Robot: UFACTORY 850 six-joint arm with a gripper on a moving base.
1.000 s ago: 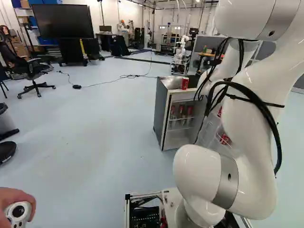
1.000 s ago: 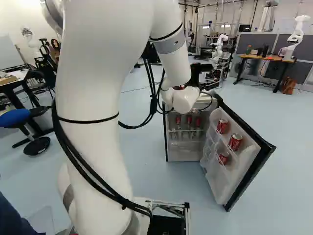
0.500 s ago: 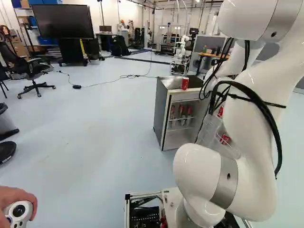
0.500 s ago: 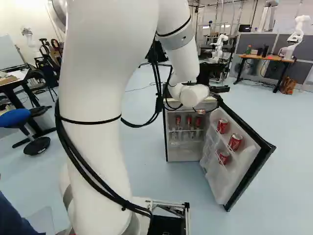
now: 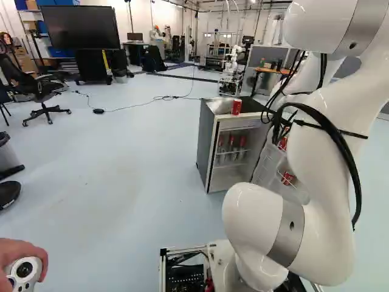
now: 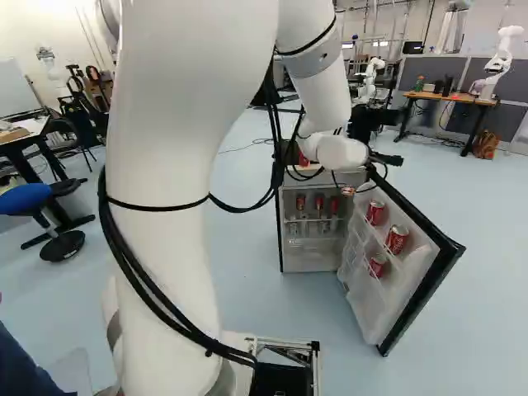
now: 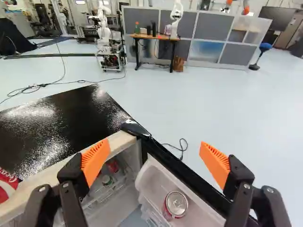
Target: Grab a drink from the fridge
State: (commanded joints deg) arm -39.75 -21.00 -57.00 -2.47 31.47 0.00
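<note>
Arm point(image 6: 161, 157) just swung further over the fridge door point(image 6: 373, 318), pincer point(image 7: 154, 144) wide open, holding nothing. Can point(image 7: 176, 205) sits below it, so probably lining up a grab.

Open fridge point(image 6: 280, 239): we see a way in from the front, left of the swung-out door point(image 6: 422, 301). Bounding it are the fridge's light front edge point(image 7: 121, 142) above and the door's black rim point(image 7: 182, 168) beside. A wire shelf point(image 6: 313, 220) with drinks point(image 6: 319, 204) crosses the interior; cans point(image 6: 397, 240) crowd the door's racks. Above the door we have open air.
</note>
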